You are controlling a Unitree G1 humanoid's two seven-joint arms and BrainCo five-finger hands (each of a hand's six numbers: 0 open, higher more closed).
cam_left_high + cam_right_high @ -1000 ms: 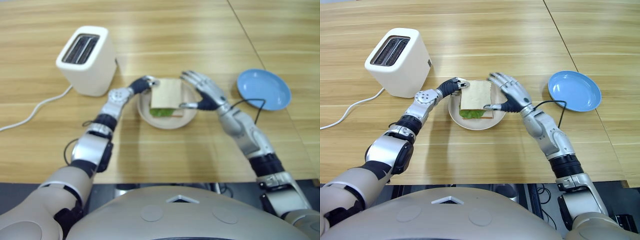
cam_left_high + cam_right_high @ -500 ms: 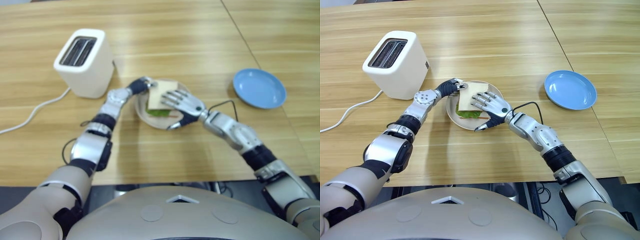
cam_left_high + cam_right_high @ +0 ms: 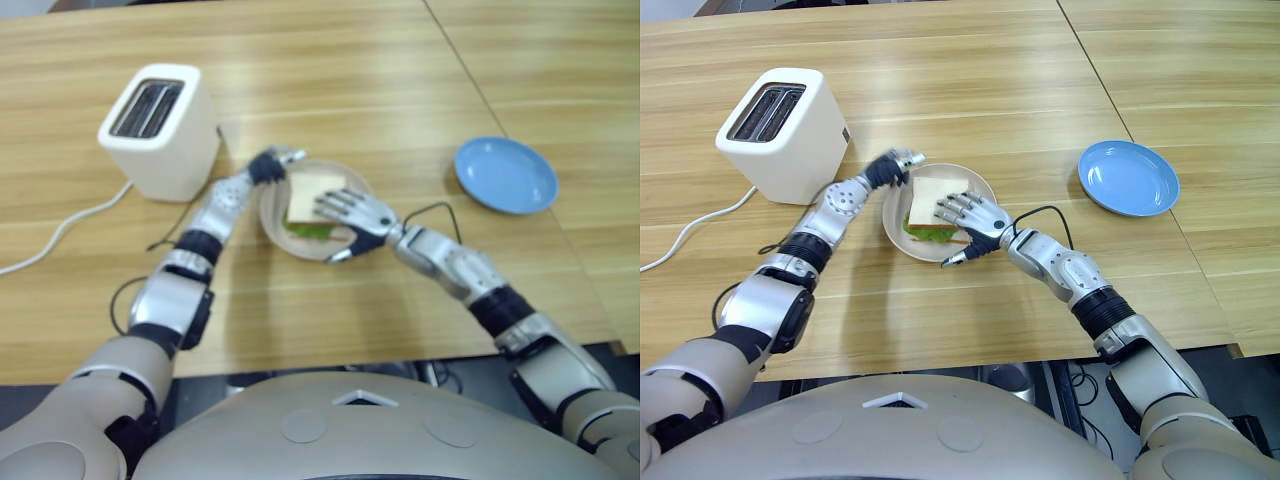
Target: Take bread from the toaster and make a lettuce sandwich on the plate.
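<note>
A beige plate (image 3: 978,180) sits mid-table with a sandwich on it: a pale bread slice (image 3: 932,196) on top and green lettuce (image 3: 928,235) showing at its near edge. My right hand (image 3: 970,217) lies flat on the bread's right side, open, with the fingers spread. By the plate's far left rim is my left hand (image 3: 894,166), just clear of the bread and holding nothing. The white toaster (image 3: 780,130) stands to the left, and both of its slots look dark.
An empty blue plate (image 3: 1128,177) lies to the right on the wooden table. The toaster's white cord (image 3: 690,235) trails off to the left edge. A seam between tabletops (image 3: 1110,95) runs from the far edge toward the right.
My left hand has let go of the bread's far-left corner and drawn slightly back. The right hand, raised a second ago, came down onto the bread and stays there. The camera has shifted.
</note>
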